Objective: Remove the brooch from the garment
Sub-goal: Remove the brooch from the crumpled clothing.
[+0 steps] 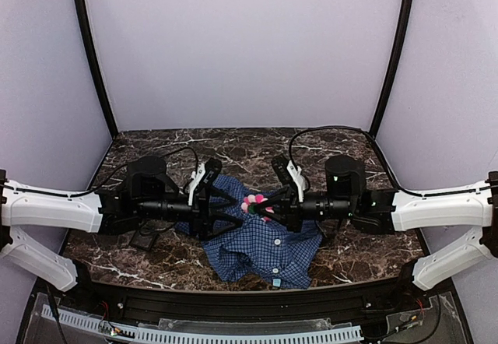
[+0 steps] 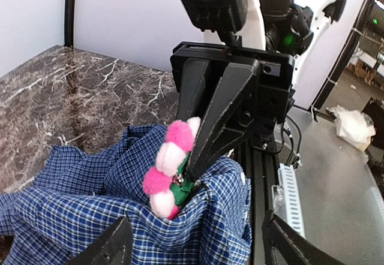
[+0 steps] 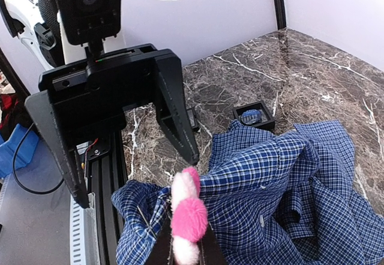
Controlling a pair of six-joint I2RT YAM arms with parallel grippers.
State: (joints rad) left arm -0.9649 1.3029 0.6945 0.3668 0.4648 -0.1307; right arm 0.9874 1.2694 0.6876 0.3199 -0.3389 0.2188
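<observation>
Right hand (image 2: 191,172) pinching brooch (image 2: 167,166) at its green base, atop bunched shirt (image 2: 72,217) at middle of table (image 1: 140,262); left hand (image 3: 137,178) spread, empty, just left of it; brooch looks light with soft petals, limp cloth likely to drag along, so hold base and restrain shirt beside it.

A crumpled blue fine-checked cloth shirt (image 1: 264,243) lies on the dark marbled table (image 1: 334,142) near its front edge, with a small light-blue tag (image 1: 276,282) at the near hem. A small pink flower-shaped brooch (image 1: 251,201) sits on the shirt's far part between the black left gripper (image 1: 232,209), jaws spread over the cloth, and the black right gripper (image 1: 267,204), jaws meeting at the brooch. A small black square tray (image 1: 145,240) lies under the left arm.
</observation>
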